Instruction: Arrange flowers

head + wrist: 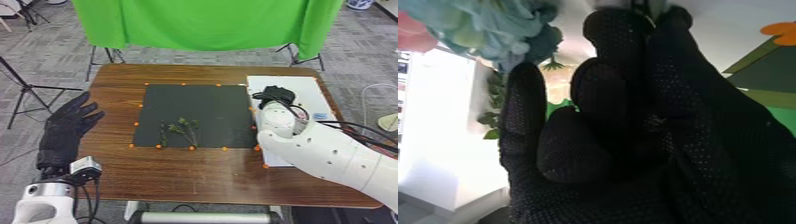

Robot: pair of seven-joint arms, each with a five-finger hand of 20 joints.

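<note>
Over the white board on the right side of the table is my right hand, back upward. Seen from the wrist, the right hand has its finger and thumb tips together. Beside the fingers in that view are pale blue flowers, a pink bloom and green leaves. Green sprigs lie on the lower part of the dark mat. My left hand stands off the table's left edge, fingers straight.
A small blue item rests on the board right of my right wrist. Orange markers line the mat's edge. Beyond the table's far edge hangs a green cloth; a black tripod stands on the left.
</note>
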